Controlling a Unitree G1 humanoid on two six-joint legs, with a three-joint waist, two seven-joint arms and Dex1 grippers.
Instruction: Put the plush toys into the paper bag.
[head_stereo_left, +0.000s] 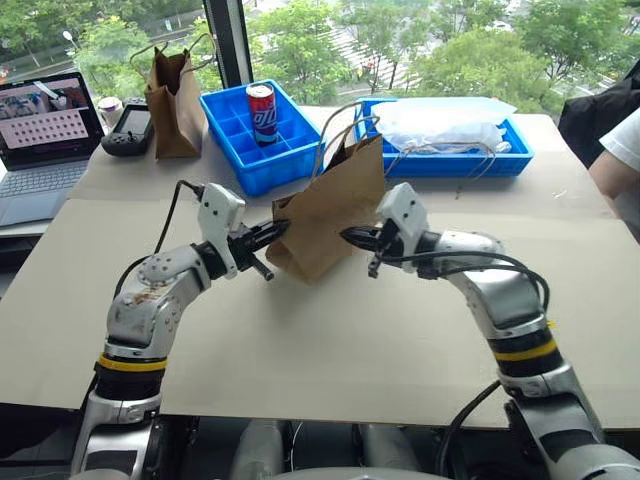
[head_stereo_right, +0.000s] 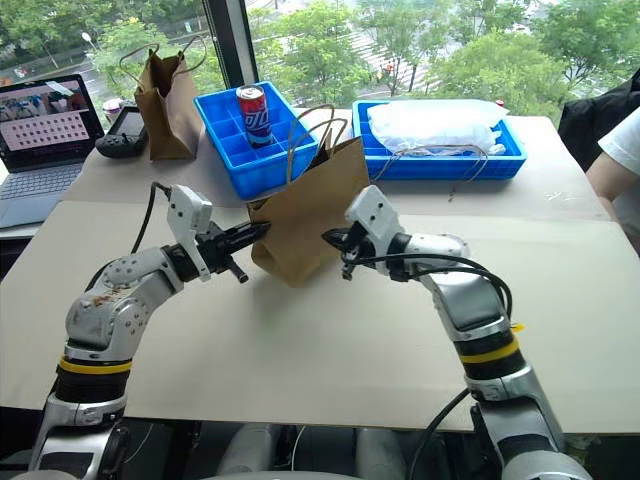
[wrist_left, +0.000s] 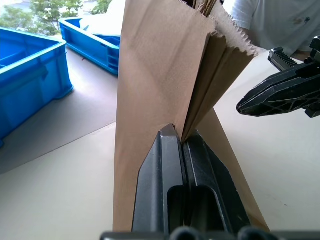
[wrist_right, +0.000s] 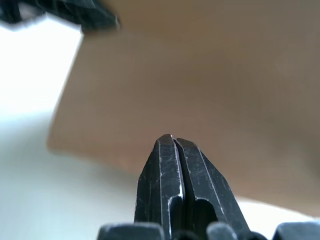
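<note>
Figure: bag handling at the outset of the packing task. The paper bag hung folded nearly flat above the table, tilted, its cord handles rising toward twelve o'clock. The left gripper met the bag's edge from nine o'clock; the left wrist view showed its two fingers pressed together with the bag's folded side pleat pinched between them. The right gripper stood at three o'clock of the bag, its fingers closed on each other with nothing between them; it lay just beside the bag's face, and whether it touched the paper could not be told.

Behind the bag, toward eleven o'clock, a blue divided bin held a red can; at one o'clock a second blue tray carried a clear plastic packet. A narrower brown bag stood at ten o'clock beside a laptop. A person's arm rested at the three o'clock table edge.

The step in hand appeared to be preparing the bag, not loading it: its mouth was still collapsed. The next move probably called for the right gripper to draw away to the right, still shut, while the left gripper stood the bag on the table.
</note>
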